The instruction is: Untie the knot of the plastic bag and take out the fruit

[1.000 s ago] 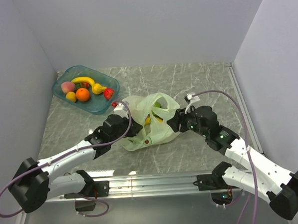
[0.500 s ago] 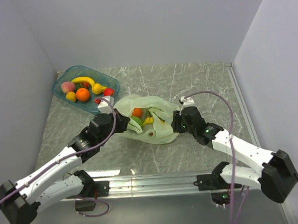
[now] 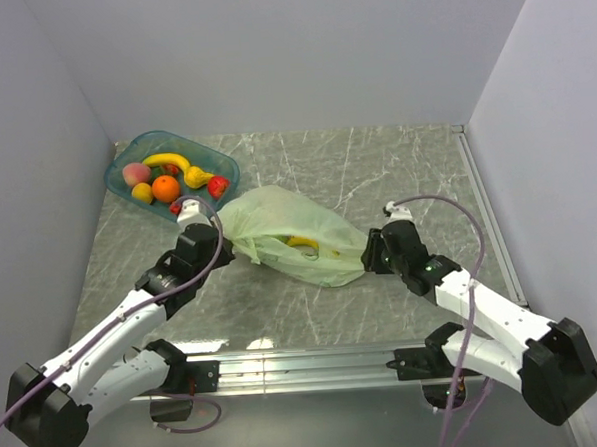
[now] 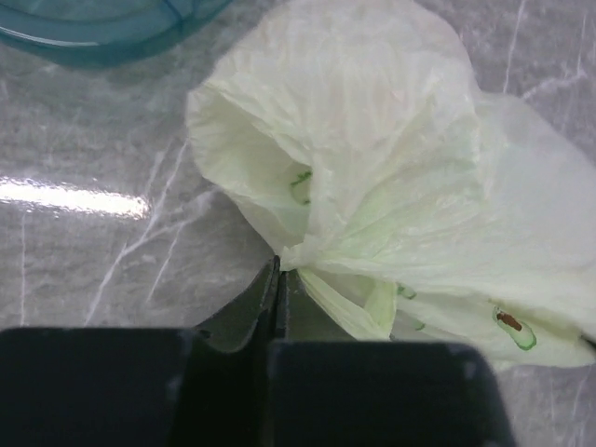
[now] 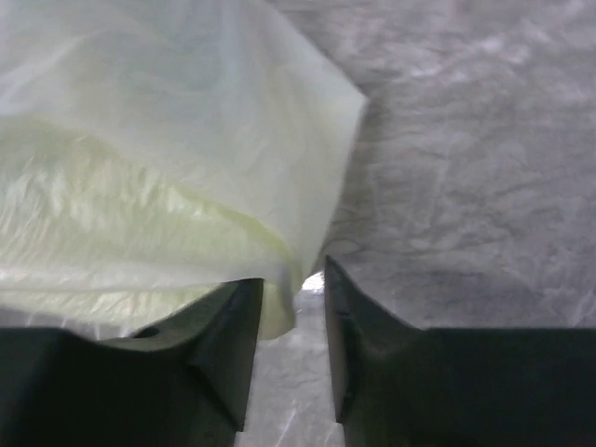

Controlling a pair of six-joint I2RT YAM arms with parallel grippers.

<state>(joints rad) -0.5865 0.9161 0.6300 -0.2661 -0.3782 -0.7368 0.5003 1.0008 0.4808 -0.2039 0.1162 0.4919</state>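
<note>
Both arms stretch forward and low, angled in towards each other. The left pincer [image 4: 277, 270] is clamped tight, fingertips meeting; the right pincer [image 5: 292, 300] has fingers narrowly parted.

Pale green plastic bag [image 3: 268, 213], teal tray [image 3: 122, 153]

walls [image 3: 270, 55] — plain pale grey | table [image 3: 396, 163] — grey marbled, glossy, light glare

Light was bright and even; a white glare streak crossed the table [image 4: 112, 261] left of the plastic bag [image 4: 372, 158].
</note>
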